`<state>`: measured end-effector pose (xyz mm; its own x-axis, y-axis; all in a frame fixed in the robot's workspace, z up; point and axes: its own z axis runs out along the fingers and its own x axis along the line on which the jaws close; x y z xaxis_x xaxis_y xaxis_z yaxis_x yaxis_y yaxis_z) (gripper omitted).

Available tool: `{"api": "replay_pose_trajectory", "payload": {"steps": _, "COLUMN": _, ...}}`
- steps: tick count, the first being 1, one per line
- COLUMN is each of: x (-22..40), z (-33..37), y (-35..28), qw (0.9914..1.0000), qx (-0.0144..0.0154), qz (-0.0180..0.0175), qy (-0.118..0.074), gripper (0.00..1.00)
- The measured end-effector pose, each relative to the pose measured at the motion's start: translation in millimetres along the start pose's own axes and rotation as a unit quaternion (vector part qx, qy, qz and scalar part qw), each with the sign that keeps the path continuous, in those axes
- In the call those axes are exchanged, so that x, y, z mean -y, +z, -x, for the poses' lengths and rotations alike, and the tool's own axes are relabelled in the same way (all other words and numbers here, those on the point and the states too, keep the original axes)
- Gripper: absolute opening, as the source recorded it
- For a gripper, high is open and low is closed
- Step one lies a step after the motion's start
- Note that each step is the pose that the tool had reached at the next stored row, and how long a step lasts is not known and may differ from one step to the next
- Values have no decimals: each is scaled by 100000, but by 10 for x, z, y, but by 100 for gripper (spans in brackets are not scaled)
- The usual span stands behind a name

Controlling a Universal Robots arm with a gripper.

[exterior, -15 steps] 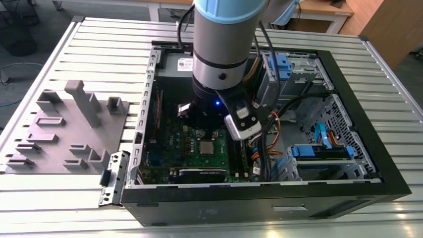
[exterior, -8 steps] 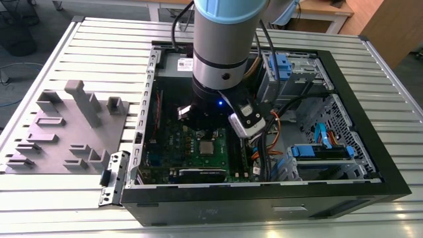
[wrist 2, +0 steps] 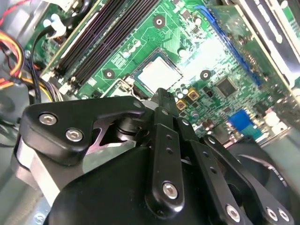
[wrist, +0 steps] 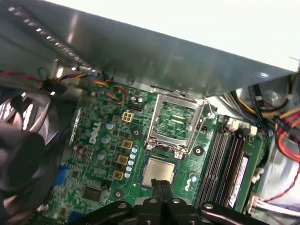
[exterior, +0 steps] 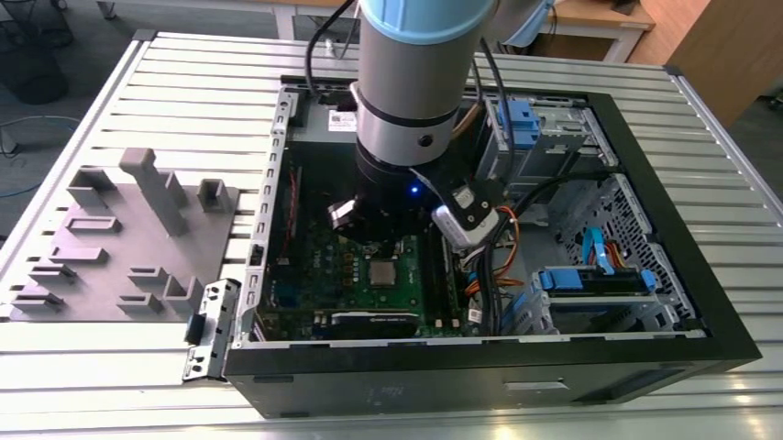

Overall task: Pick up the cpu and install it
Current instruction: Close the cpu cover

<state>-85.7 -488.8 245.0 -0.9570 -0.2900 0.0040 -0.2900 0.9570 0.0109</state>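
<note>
The cpu (wrist: 158, 171) is a small square chip with a dull silver top. It lies flat in its socket on the green motherboard (wrist: 101, 136), also visible in the second wrist view (wrist 2: 158, 74) and the exterior view (exterior: 384, 272). The shiny hollow load frame (wrist: 176, 123) stands flipped open beside it. My gripper (wrist: 162, 185) hangs just above the cpu's edge, its black fingertips (wrist 2: 161, 96) pressed together with nothing between them. In the exterior view the gripper (exterior: 389, 249) sits inside the open computer case, directly over the chip.
A black fan (wrist: 21, 154) and memory sticks (wrist: 225, 159) flank the socket. Coloured cables (wrist: 286, 126) and blue drive bays (exterior: 520, 124) fill the case's far side. A grey plastic fixture block (exterior: 123, 238) lies on the slatted table at the exterior view's left.
</note>
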Motion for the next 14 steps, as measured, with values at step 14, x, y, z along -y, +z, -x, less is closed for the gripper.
{"api": "replay_pose_trajectory", "payload": {"steps": 14, "x": 0, "z": 0, "y": 3, "qw": 99225, "qx": -134, "qz": -49, "qy": -12426, "gripper": 11}}
